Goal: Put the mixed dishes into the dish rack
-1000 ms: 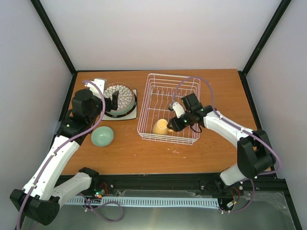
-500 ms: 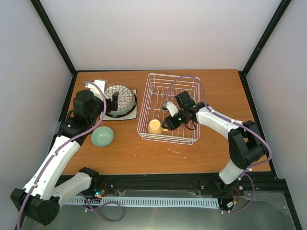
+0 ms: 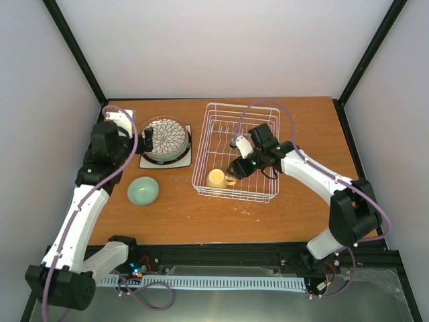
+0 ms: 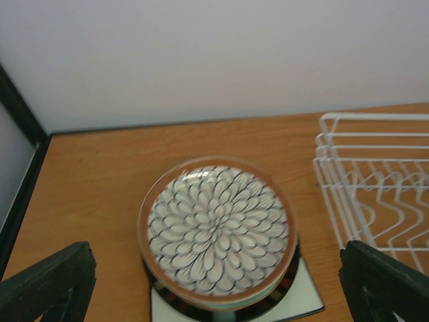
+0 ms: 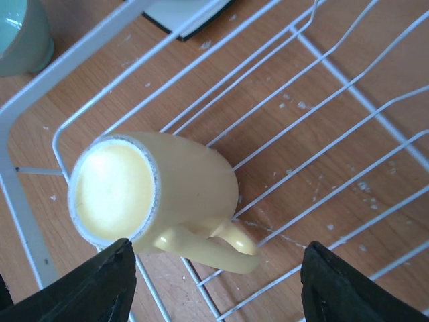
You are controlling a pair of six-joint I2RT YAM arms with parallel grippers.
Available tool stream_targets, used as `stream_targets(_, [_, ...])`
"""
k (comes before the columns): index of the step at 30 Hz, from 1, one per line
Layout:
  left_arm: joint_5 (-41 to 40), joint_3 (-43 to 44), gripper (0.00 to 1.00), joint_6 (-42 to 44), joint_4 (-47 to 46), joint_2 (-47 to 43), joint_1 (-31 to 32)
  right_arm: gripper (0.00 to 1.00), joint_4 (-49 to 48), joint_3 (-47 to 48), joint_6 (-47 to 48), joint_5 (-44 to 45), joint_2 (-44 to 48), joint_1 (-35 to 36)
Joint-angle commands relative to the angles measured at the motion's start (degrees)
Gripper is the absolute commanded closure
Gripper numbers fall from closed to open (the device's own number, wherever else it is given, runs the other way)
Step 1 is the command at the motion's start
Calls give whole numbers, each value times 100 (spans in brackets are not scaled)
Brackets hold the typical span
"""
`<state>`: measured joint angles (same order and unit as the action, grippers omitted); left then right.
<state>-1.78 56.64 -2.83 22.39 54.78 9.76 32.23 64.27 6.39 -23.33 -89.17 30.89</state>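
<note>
A yellow mug [image 5: 161, 198] stands upside down in the near left corner of the white wire dish rack [image 3: 236, 149]; from above the mug [image 3: 216, 178] shows its base. My right gripper [image 5: 214, 285] is open, with its fingers either side of the mug's handle and apart from it; in the top view the right gripper [image 3: 232, 169] sits just right of the mug. A white petal-patterned plate [image 4: 218, 225] tops a stack on a dark-rimmed plate [image 4: 289, 278] and a square white plate [image 4: 305, 302]. My left gripper [image 4: 214, 285] stands open just short of the stack. A mint-green bowl [image 3: 143, 190] sits on the table.
The rack's left wall [image 4: 335, 194] stands close to the right of the plate stack [image 3: 165, 137]. Upright prongs [image 3: 231, 134] run along the rack's far half. The bowl [image 5: 20, 33] lies just outside the rack's near left corner. Black frame posts edge the table.
My right gripper carried the mug left into the rack's near corner and opened off it. My left arm drew back to the left, off the plate stack.
</note>
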Motion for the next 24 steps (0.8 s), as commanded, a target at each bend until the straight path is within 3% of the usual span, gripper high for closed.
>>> stream_targets(1, [1316,405,0,77,732,468,-772,32,-90,-20,-58,450,545,-40])
stream_targets(11, [2774,1058,1,953,1834,1895,-1186,31,-9,591,-620,1720,1092,-140])
stream_targets(16, [1655,1670,12,1347,2729,2539,-1191,33,-46,1105,-893,1555,1035,-154])
stream_targets(19, [1386,1827,17,1587,3108,2618,-1195,32,-293,1034,-1120,1207,1152,-155])
stream_targets(24, [883,1427,28,1965,3241,2427,-1194,32,-631,580,-1389,506,1343,-156])
